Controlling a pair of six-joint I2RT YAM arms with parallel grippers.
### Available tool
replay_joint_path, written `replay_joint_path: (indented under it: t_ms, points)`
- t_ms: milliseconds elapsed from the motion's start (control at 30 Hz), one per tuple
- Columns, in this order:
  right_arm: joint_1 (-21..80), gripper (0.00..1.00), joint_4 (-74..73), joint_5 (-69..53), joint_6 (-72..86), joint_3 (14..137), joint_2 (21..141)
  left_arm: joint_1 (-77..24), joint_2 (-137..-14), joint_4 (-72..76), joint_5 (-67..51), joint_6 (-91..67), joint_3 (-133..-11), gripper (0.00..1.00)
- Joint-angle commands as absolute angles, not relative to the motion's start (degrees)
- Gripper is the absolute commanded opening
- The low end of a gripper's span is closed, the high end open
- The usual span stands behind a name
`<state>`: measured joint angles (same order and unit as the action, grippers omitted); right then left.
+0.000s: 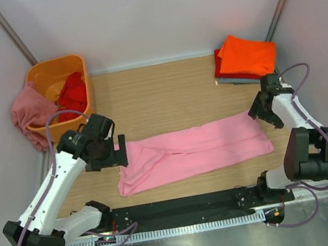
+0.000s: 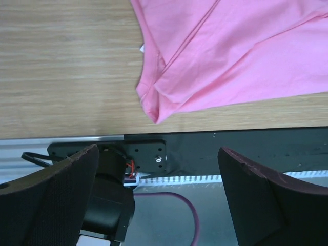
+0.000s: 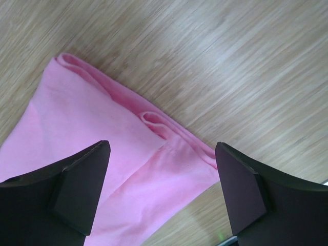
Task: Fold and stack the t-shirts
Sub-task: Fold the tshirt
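Pink shirt (image 1: pixel 194 152) folded in long strip, lies flat across middle of table (image 1: pixel 165 91). Left gripper (image 1: pixel 120 150) just beside its left end, fingers wide apart, holding nothing. Right gripper (image 1: pixel 257 111) over right end, fingers also apart, empty. Orange shirt (image 1: pixel 247 53) tops stack at far right corner. Red shirt (image 1: pixel 73 92) in tub (image 1: pixel 50 72), rose shirt (image 1: pixel 29 110) against tub's left side.

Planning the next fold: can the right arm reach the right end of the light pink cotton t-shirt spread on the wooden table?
Probably yes. The right gripper hangs open over that end of the light pink t-shirt, nothing between them; the folded orange-topped stack lies farther back, clear.
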<state>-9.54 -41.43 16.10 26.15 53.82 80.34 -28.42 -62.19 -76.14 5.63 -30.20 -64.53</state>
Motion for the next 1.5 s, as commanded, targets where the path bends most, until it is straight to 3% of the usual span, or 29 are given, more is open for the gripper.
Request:
replay_joint_path:
  t_ms: [0,200,433,700,1000,1167,1267,1367,1400,1467]
  points:
    - [-10.3,0.90,-40.5,19.3,27.5,58.3,80.0,-28.6,-61.3,-80.3,3.0,-31.2,-69.5,1.00]
    - [-9.3,0.86,-36.5,5.8,27.2,58.8,78.4,-28.6,-62.8,-70.7,3.3,-35.8,-66.0,1.00]
    - [-0.1,0.84,-29.7,-6.6,27.8,55.6,78.7,-28.7,-71.1,-49.9,2.5,-42.0,-56.0,0.93]
    - [4.6,0.82,-27.0,-5.6,27.7,52.6,86.9,-29.0,-85.9,-39.5,6.9,-43.4,-55.2,0.89]
    - [11.3,0.82,-23.6,-2.9,31.1,44.7,88.2,-29.0,-107.7,-38.1,9.8,-40.7,-69.3,0.86]
    - [14.8,0.84,-23.5,-4.5,33.5,40.0,84.0,-28.0,-118.2,-42.0,11.9,-38.0,-84.2,0.86]
    - [18.5,0.86,-24.3,-5.4,37.9,36.7,78.4,-26.6,-126.5,-47.5,14.2,-34.7,-101.0,0.86]
    - [24.0,0.87,-23.7,-6.9,46.7,32.4,69.8,-25.4,-141.0,-56.0,14.3,-30.2,-124.6,0.86]
    - [26.2,0.88,-22.8,-8.4,49.6,31.2,67.6,-25.2,-148.8,-57.1,12.8,-28.4,-138.9,0.86]
    - [35.4,0.88,-18.6,-9.2,59.7,29.1,61.9,-24.9,-156.9,-57.9,6.7,-22.9,-152.9,0.86]
